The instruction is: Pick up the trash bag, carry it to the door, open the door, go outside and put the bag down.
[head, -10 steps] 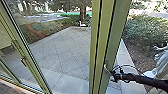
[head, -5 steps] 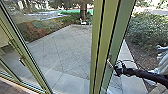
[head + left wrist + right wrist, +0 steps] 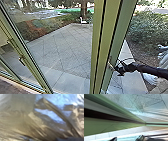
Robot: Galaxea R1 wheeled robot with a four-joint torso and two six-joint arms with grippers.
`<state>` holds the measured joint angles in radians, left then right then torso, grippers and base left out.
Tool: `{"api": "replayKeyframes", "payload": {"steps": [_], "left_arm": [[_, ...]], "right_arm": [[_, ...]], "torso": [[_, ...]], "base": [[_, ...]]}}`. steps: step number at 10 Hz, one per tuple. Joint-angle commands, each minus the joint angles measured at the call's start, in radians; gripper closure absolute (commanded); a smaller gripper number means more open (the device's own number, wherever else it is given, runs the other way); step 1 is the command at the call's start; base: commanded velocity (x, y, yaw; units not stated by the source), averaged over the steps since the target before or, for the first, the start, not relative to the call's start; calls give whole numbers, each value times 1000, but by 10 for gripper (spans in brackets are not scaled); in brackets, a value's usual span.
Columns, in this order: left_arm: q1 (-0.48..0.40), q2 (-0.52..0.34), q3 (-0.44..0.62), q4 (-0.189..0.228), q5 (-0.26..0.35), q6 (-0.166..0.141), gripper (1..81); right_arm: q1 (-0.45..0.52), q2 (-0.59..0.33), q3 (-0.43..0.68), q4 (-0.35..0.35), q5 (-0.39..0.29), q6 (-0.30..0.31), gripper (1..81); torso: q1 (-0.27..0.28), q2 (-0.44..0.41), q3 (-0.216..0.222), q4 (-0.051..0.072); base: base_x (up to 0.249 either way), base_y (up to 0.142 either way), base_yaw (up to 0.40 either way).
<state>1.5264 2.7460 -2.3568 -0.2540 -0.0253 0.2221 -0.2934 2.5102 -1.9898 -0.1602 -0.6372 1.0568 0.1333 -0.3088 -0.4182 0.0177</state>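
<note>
Paved patio (image 3: pixel 60 50) stretched beyond the green-framed door (image 3: pixel 100 45). The right pincer (image 3: pixel 117 70) was at the handle (image 3: pixel 110 64), presumably to work it; spread or closed, I couldn't tell. Near the left wrist was the trash bag (image 3: pixel 50 116), likely carried there to free the right.

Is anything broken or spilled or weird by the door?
No, nothing stands out. The green door frame slants in the head view, but that's probably just the wide, tilted camera. The shiny trash bag is all wrinkly, which is normal for thin plastic.
</note>
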Motion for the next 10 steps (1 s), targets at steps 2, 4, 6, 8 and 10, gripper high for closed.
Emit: {"api": "replayKeyframes", "payload": {"steps": [2, 4, 6, 8, 10], "left_arm": [[2, -14, 8, -2, 79, 5, 811], [4, -9, 8, -2, 79, 5, 811], [5, -8, 8, -2, 79, 5, 811], [5, 0, 8, -1, 79, 5, 811], [7, 3, 8, 2, 79, 5, 811]], "right_arm": [[315, -127, -44, -145, -206, -52, 10], [372, -115, -61, -206, -228, -52, 10], [408, -109, -64, -248, -282, -57, 10], [412, -132, -53, -274, -283, -74, 10], [446, -166, -46, -272, -283, -93, 10]], "torso": [[0, 0, 0, 0], [-1, 0, -1, 0], [-1, 0, -2, 0], [-1, 1, -3, 0], [-1, 1, -3, 1]], "base": [[0, 0, 0], [0, 0, 0], [0, 0, 0], [0, 0, 0], [0, 0, 0]]}}
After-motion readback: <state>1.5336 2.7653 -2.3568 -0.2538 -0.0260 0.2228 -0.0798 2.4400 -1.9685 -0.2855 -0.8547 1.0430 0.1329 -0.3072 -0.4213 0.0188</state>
